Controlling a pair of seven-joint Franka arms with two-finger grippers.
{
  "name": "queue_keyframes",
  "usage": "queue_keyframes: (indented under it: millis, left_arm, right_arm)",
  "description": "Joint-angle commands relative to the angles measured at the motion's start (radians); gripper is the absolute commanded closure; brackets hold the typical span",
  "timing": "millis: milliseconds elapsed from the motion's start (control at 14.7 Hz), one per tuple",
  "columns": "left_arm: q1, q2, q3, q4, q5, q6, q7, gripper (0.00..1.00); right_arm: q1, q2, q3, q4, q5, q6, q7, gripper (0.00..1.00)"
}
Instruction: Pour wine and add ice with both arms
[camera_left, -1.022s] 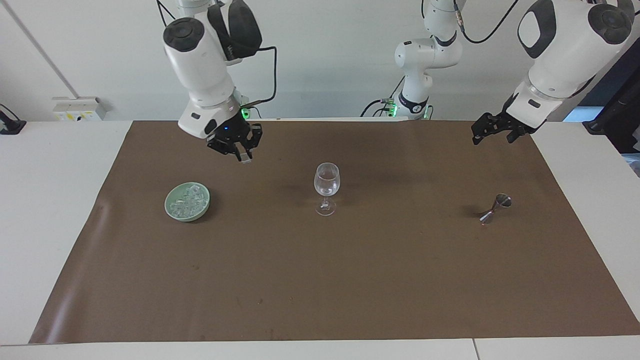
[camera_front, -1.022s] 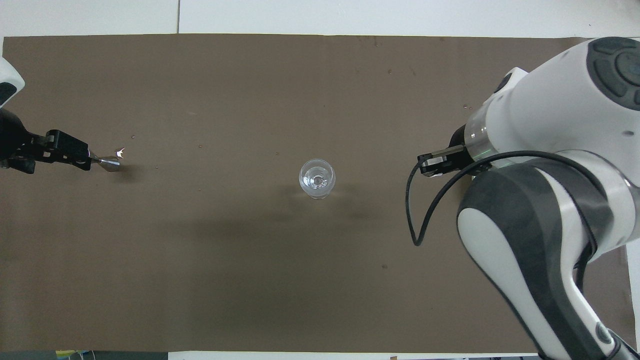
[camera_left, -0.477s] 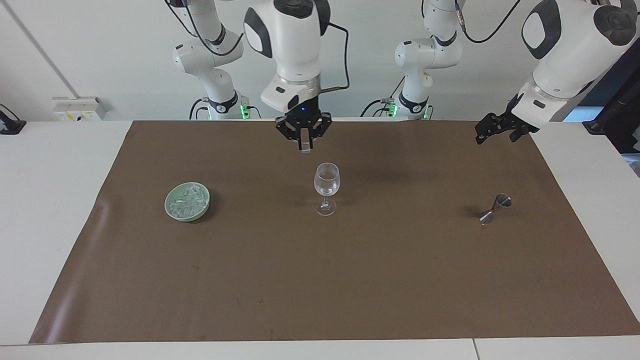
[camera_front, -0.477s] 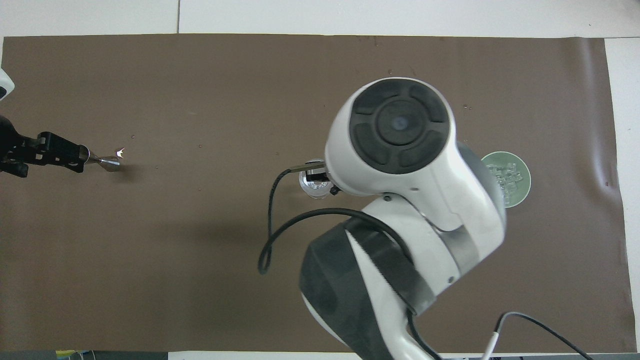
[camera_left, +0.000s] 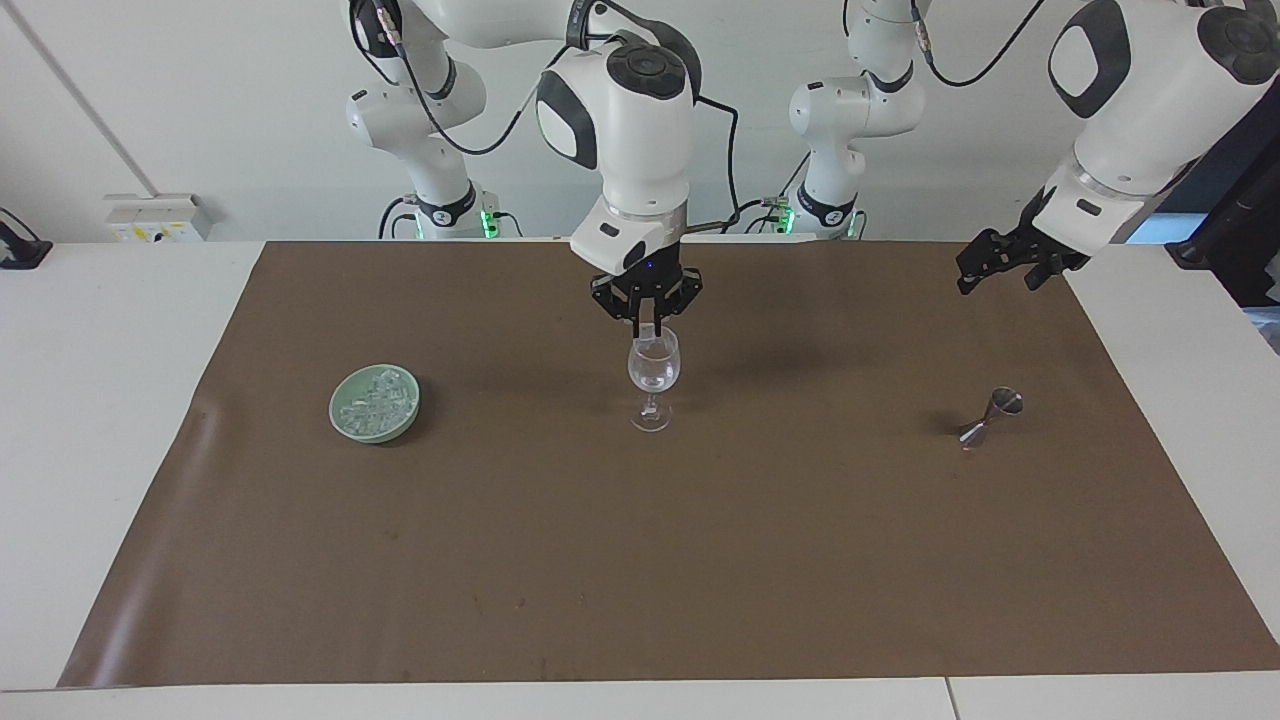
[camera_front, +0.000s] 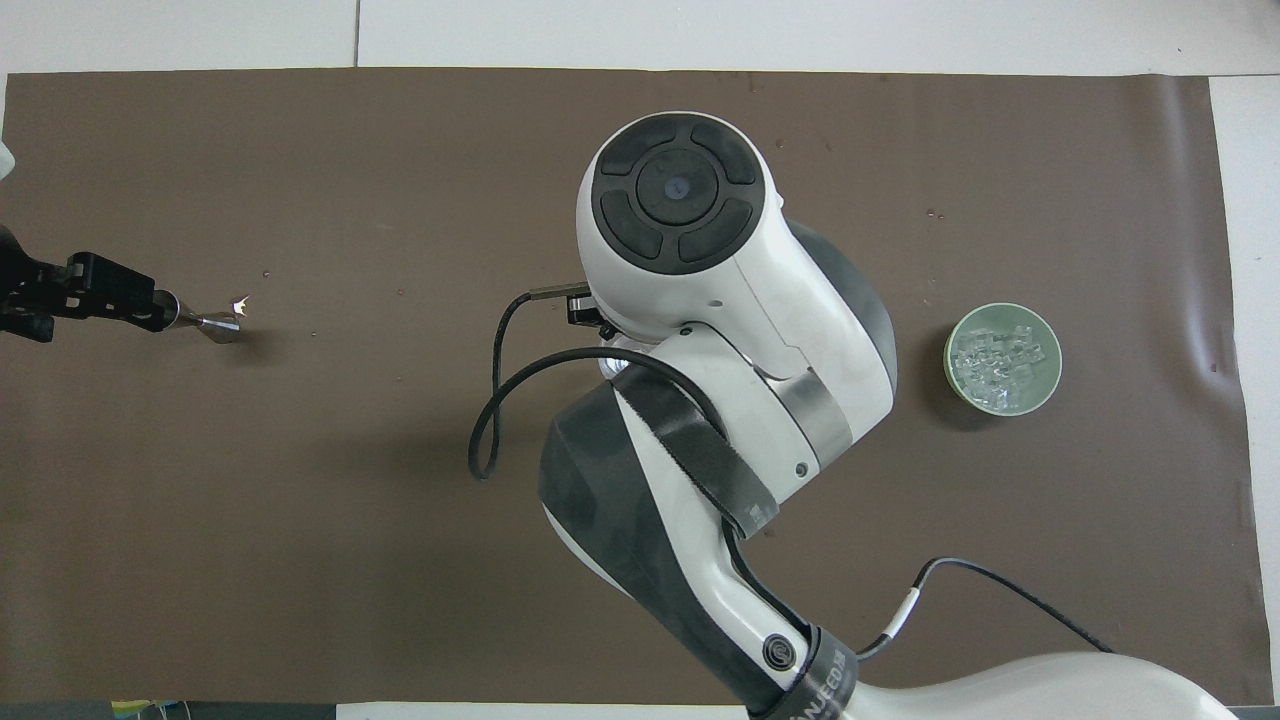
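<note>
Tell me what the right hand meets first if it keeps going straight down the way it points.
Most likely the wine glass: the right hand, shut, points down just above its rim. An ice cube seems pinched in its fingertips, though that is hard to confirm, so the cube would enter the glass first.

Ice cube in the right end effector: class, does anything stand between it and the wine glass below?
Nothing visible does. The right end effector, shut on an ice cube, hangs directly over the open mouth of the upright glass. The left end effector waits open toward the left arm's end, above the mat, apart from the jigger.
</note>
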Motion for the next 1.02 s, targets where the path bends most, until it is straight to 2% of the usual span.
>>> queue_keyframes:
  millis: [0, 204, 613, 886, 954]
  left_arm:
    - [0.000, -0.037, 0.005, -0.052, -0.013, 0.042, 0.036, 0.00]
    - [-0.007, -0.075, 0.003, -0.104, -0.013, 0.051, 0.037, 0.00]
    - [-0.010, -0.074, 0.002, -0.102, -0.010, 0.049, 0.039, 0.00]
    - [-0.003, -0.062, 0.003, -0.073, 0.000, 0.036, 0.042, 0.00]
    - [-0.004, -0.062, 0.003, -0.072, 0.009, 0.030, 0.045, 0.00]
  right_arm:
    - [0.002, -0.007, 0.011, -0.039, 0.005, 0.030, 0.035, 1.00]
    - [0.017, -0.033, 0.010, -0.102, 0.003, 0.062, 0.047, 1.00]
    - [0.017, -0.074, 0.011, -0.220, 0.005, 0.150, 0.047, 1.00]
    - [0.017, -0.076, 0.011, -0.223, 0.006, 0.147, 0.047, 1.00]
    - [0.017, -0.076, 0.011, -0.221, 0.008, 0.144, 0.047, 0.93]
